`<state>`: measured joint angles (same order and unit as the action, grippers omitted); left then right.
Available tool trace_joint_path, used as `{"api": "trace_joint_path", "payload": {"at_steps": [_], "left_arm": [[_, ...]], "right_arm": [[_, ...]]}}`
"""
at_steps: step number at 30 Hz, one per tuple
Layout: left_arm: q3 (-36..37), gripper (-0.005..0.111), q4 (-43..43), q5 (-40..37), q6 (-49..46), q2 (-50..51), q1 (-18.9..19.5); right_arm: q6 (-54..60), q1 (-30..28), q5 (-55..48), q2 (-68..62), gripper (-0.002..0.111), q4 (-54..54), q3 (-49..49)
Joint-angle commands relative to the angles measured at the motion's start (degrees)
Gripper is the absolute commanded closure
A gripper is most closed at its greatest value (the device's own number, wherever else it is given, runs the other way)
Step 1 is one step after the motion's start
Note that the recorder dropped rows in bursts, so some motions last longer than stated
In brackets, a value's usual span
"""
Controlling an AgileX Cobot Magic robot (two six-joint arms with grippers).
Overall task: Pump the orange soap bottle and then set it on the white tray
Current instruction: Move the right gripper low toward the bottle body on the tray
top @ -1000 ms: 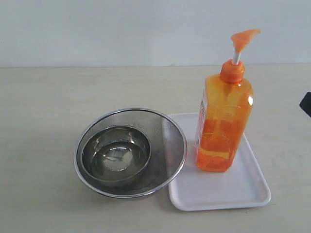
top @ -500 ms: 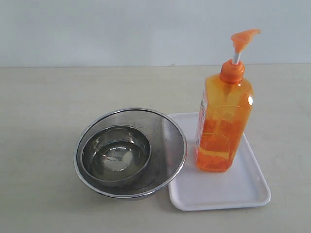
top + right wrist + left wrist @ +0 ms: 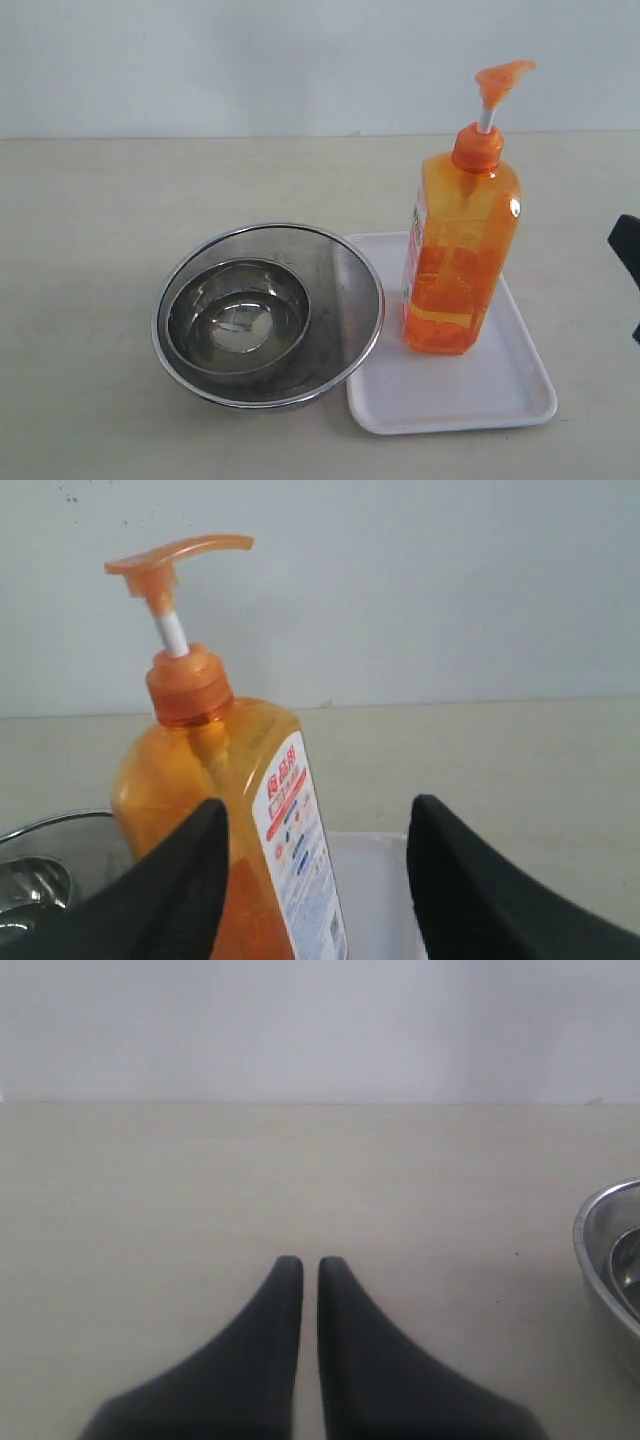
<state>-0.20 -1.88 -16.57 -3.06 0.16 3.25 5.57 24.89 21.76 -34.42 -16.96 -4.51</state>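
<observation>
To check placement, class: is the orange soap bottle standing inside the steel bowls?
No, the orange soap bottle stands upright on the white tray, beside the steel bowls.

only print around is the white-and-red label on the orange soap bottle: red characters plus tiny lines, way too blurry to actually read.

Left gripper up close: two matte black fingers, smooth, broad at the base, sweeping in a concave curve to slim rounded tips. Right gripper, same deal: plain black, no gloss, thick bodies w/ blunt rounded tips. Ext. cam: just a black angular sliver of the right arm at the frame edge, too little to ID the part.
</observation>
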Motion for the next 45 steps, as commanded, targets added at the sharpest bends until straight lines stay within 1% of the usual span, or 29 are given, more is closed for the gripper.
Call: {"api": "trace_joint_path", "payload": {"at_steps": [1, 2, 3, 4, 5, 6, 9, 13, 15, 19, 22, 25, 27, 38, 45], "left_arm": [[0.2, 0.102, -0.2, 0.2, 0.5, -0.2, 0.2], [0.2, 0.102, -0.2, 0.2, 0.5, -0.2, 0.2], [0.2, 0.102, -0.2, 0.2, 0.5, -0.2, 0.2], [0.2, 0.102, -0.2, 0.2, 0.5, -0.2, 0.2], [0.2, 0.102, -0.2, 0.2, 0.5, -0.2, 0.2], [0.2, 0.102, -0.2, 0.2, 0.5, -0.2, 0.2], [0.2, 0.102, -0.2, 0.2, 0.5, -0.2, 0.2], [0.2, 0.102, -0.2, 0.2, 0.5, -0.2, 0.2], [0.2, 0.102, -0.2, 0.2, 0.5, -0.2, 0.2], [0.2, 0.102, -0.2, 0.2, 0.5, -0.2, 0.2], [0.2, 0.102, -0.2, 0.2, 0.5, -0.2, 0.2], [0.2, 0.102, -0.2, 0.2, 0.5, -0.2, 0.2], [0.2, 0.102, -0.2, 0.2, 0.5, -0.2, 0.2], [0.2, 0.102, -0.2, 0.2, 0.5, -0.2, 0.2], [0.2, 0.102, -0.2, 0.2, 0.5, -0.2, 0.2]], "right_arm": [[-7.4, 3.2, 12.1, 0.5, 0.055, 9.6, 4.5], [-7.4, 3.6, 12.5, 0.5, 0.053, 9.8, 4.5], [-6.7, 4.4, 12.7, 0.5, 0.046, 9.3, 4.5], [-6.4, 4.5, 12.7, 0.5, 0.042, 8.5, 4.5], [-4.7, 5.1, 12.1, 0.3, 0.033, 5.2, 4.5], [-3.9, 5.5, 12.0, -0.7, 0.031, 3.5, 4.5], [-3.7, 5.6, 8.8, -3.9, 0.031, 3.3, 3.5], [-3.6, 6.0, -2.3, -8.9, 0.031, 4.5, -4.0], [-2.5, 8.7, -1.8, -12.0, 0.031, 4.0, -6.1], [2.4, 13.2, 0.3, -15.2, 0.031, -2.8, -6.8], [3.3, 16.0, 0.5, -16.0, 0.031, -2.6, -6.5], [2.9, 17.7, 1.1, -16.0, 0.031, -3.8, -6.3], [2.9, 18.0, 0.8, -16.0, 0.031, -3.6, -6.3], [3.3, 18.0, -8.2, -16.0, 0.031, -3.6, -6.2], [2.5, 18.0, -8.3, -16.0, 0.031, -3.6, -6.2]]}}
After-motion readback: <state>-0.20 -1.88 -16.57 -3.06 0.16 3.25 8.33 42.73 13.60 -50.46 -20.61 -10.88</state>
